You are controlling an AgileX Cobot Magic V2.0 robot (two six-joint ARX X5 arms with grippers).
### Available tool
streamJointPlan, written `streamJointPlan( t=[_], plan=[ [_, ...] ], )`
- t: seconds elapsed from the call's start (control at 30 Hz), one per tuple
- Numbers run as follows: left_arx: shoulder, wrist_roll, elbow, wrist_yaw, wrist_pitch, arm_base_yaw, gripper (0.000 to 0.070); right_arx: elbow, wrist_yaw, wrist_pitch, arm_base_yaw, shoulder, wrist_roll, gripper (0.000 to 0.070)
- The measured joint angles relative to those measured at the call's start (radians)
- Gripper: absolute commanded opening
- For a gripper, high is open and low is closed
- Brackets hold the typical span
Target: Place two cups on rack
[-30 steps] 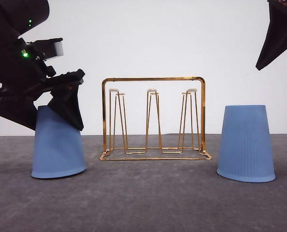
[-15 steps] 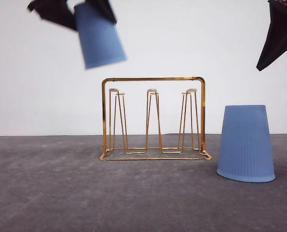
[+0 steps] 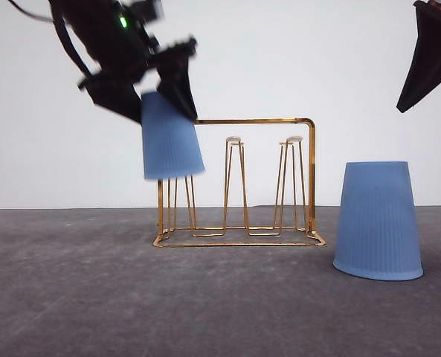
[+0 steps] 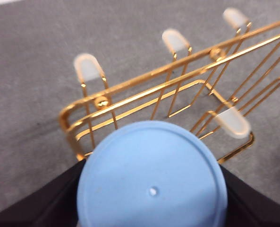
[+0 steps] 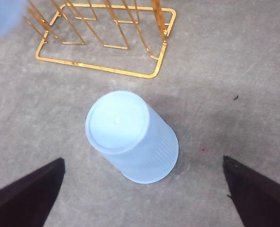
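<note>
The left pincer (image 3: 161,93) is closed on the upturned base end of one light-blue cup (image 3: 171,139), holding it mouth-down in the air at the left end of the rack (image 3: 279,121); its black fingers (image 3: 177,78) sit on either side of the narrow end. In the front view the cup hides the rack's left corner and leftmost prong, and its blurred rim hangs well above the desk (image 3: 220,297). Whether a prong is already inside the cup cannot be told. The left wrist view looks down on that same cup (image 4: 151,177): a flat round bottom with a raised rim and a tiny central dot, dark fingers (image 4: 40,203) at both sides, and beyond it the rack (image 4: 144,90) with its gold wire and rounded, translucent white prong tips.

The right pincer (image 3: 432,59) hangs high at the far right, gaping wide and holding nothing; in the right wrist view its two dark fingertips (image 5: 24,196) stand far apart above the grey desk (image 5: 224,71).

Between them in that view is the second cup (image 5: 132,137), also mouth-down, its smooth round base towards the camera and fine vertical ribbing on its tapered wall. The front view places this second cup (image 3: 378,221) on the desk to the right of the rack, near but not touching it. The rack's rectangular wire base (image 5: 106,70) lies flat on the desk's mottled grey surface.
</note>
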Motion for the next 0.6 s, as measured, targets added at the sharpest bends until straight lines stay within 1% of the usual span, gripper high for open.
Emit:
streamJointPlan(
  t=[0.07,0.13,0.17,0.23,0.27,0.4,0.47,0.6],
  plan=[
    [0.034,0.004,0.000,0.000,0.006,0.000,0.0355,0.000,0.000,-0.001,0.000,0.000,-0.003,0.0700],
    [0.068,0.008,0.000,0.000,0.002,0.000,0.0390,0.000,0.000,-0.002,0.000,0.000,-0.013,0.0700],
    [0.082,0.012,0.000,0.000,-0.002,0.000,0.0431,0.000,0.000,-0.003,0.000,0.000,-0.017,0.0700],
    [0.090,0.015,0.001,0.004,0.011,0.000,0.0543,0.000,0.000,-0.005,0.000,0.000,-0.027,0.0700],
    [0.090,0.017,0.001,0.002,0.006,0.000,0.0564,0.000,0.000,-0.008,0.000,0.000,-0.032,0.0700],
    [0.093,0.020,0.001,0.001,-0.010,0.000,0.0568,0.000,-0.006,-0.024,0.000,0.000,-0.046,0.0700],
    [0.093,0.020,0.002,0.001,-0.017,0.000,0.0568,0.000,-0.029,-0.020,0.001,0.000,-0.050,0.0700],
    [0.087,0.024,0.007,0.001,-0.080,0.000,0.0567,0.000,-0.048,0.026,0.033,0.001,-0.052,0.0700]
  ],
)
